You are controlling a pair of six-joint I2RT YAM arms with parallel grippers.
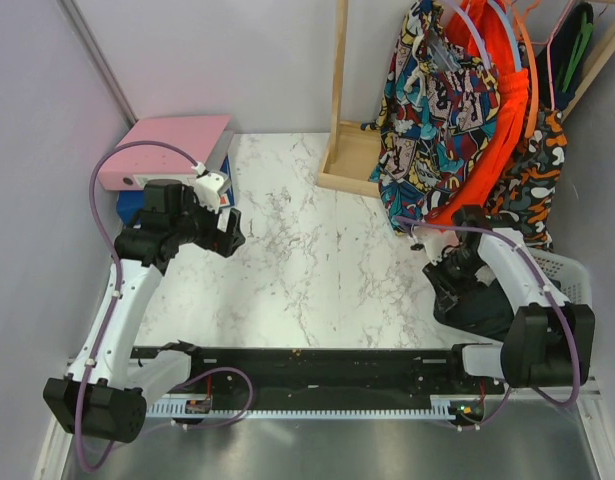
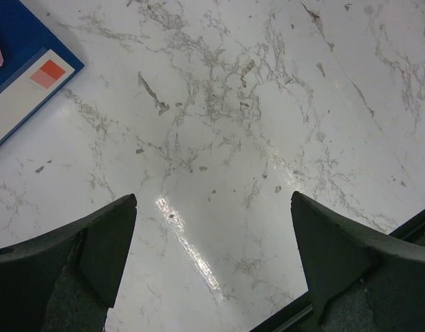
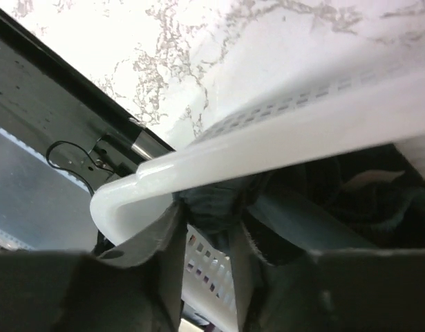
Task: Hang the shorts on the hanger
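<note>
Reaching into basket (image 3: 267, 138), R hand (image 3: 211, 238) pinches shorts (image 3: 205, 199); L hand (image 2: 212, 197) spread wide.

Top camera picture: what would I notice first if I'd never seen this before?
Probably the comic-print garment and the bright orange garment hanging at the back right, the loudest colours here. Next, the right gripper reaching into the white basket at the right edge, pinching the black shorts. A pink box sits back left.
</note>
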